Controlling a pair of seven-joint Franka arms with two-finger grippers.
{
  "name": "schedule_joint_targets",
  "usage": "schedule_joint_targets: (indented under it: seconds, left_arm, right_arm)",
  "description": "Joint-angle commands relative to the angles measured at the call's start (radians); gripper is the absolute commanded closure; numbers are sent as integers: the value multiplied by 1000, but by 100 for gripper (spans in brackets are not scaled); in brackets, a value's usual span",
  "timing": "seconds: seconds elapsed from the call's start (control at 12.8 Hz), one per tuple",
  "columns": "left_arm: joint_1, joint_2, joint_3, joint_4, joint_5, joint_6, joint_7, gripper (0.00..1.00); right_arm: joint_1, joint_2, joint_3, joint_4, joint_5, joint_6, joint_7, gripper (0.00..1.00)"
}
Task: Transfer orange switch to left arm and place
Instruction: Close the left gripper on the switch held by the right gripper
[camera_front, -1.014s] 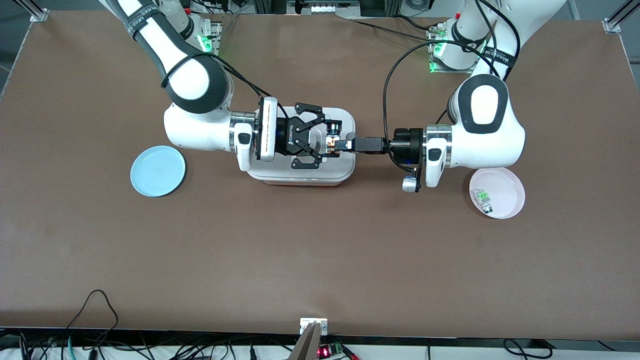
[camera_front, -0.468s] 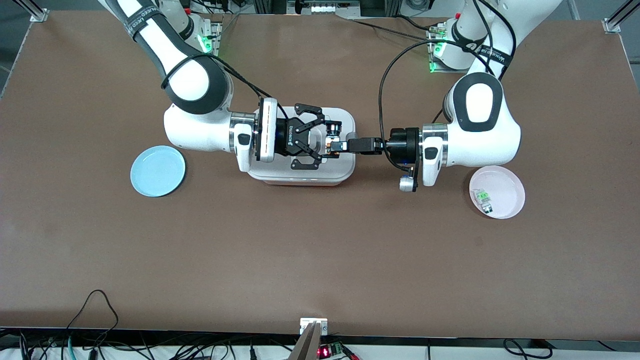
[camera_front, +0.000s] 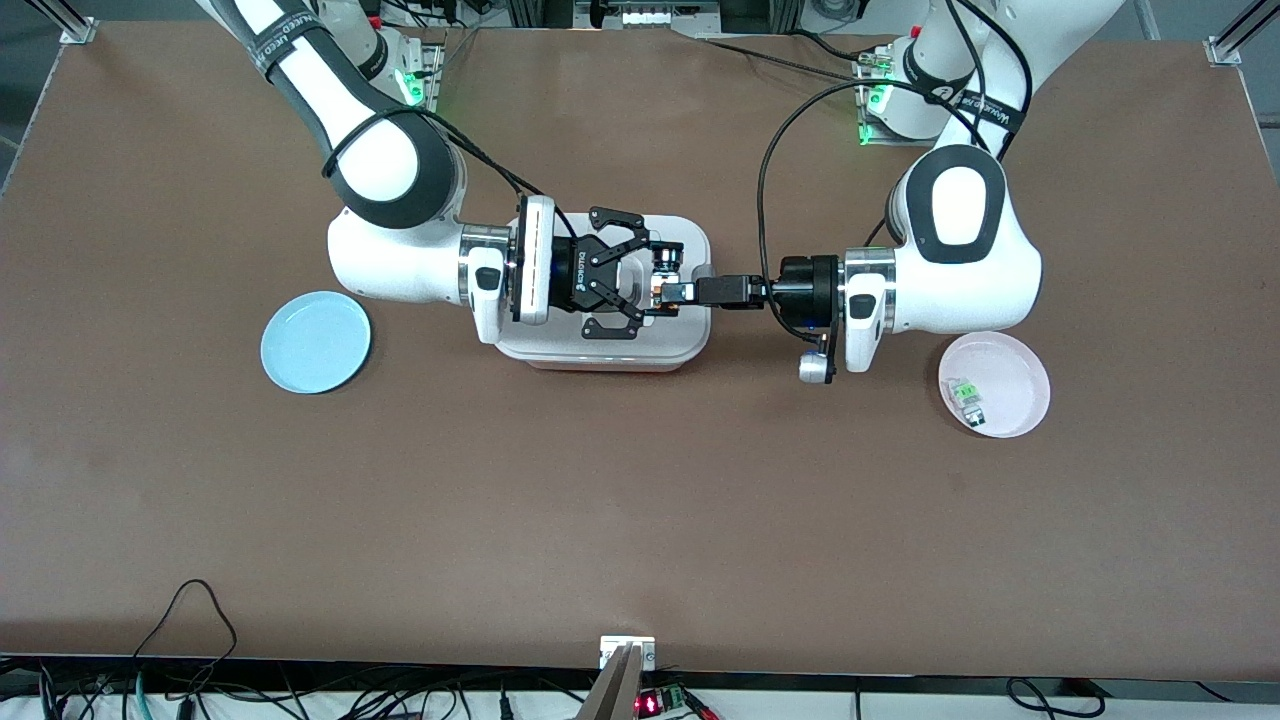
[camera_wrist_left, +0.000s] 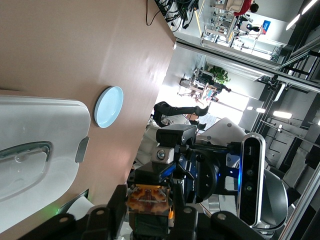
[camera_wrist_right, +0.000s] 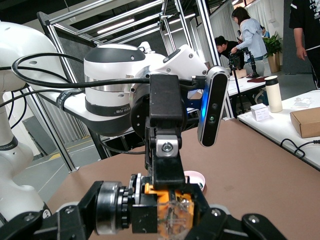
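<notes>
The orange switch (camera_front: 668, 292) is up in the air over the white lidded box (camera_front: 560, 350), at the end toward the left arm. My left gripper (camera_front: 690, 291) is shut on it; in the left wrist view the switch (camera_wrist_left: 150, 197) sits pinched between its fingers (camera_wrist_left: 119, 210). My right gripper (camera_front: 655, 285) is over the box lid, open, with its pads close on either side of the switch (camera_wrist_right: 175, 212). The box also shows in the left wrist view (camera_wrist_left: 30, 125).
A blue plate (camera_front: 315, 342) lies toward the right arm's end. A pink plate (camera_front: 1010, 380) toward the left arm's end holds a clear-white component with green parts (camera_front: 968, 398). Cables hang along the table's edge nearest the front camera.
The left arm has moved the switch a little farther in between the right gripper's pads, then stopped. The right arm has not moved.
</notes>
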Motion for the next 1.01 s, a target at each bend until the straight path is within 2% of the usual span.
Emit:
schedule_joint_targets:
  seconds: [0.0, 0.08, 0.55, 0.78, 0.94]
  left_arm:
    - [-3, -15, -1, -19, -25, 8, 12, 97]
    - [-3, -17, -1, -19, -25, 8, 9, 97]
    - [3, -19, 3, -16, -7, 5, 5, 97]
    - [23, -17, 3, -8, 120, -4, 8, 97]
    - [33, -17, 6, -5, 214, -23, 12, 97]
  right_arm:
    - [5, 12, 10, 24, 16, 16, -14, 43]
    - [4, 11, 10, 24, 16, 14, -13, 0]
    - [-2, 11, 10, 24, 13, 11, 4, 0]
    - [-10, 9, 8, 18, 0, 11, 3, 0]
    - [-40, 0, 5, 10, -39, 4, 1, 0]
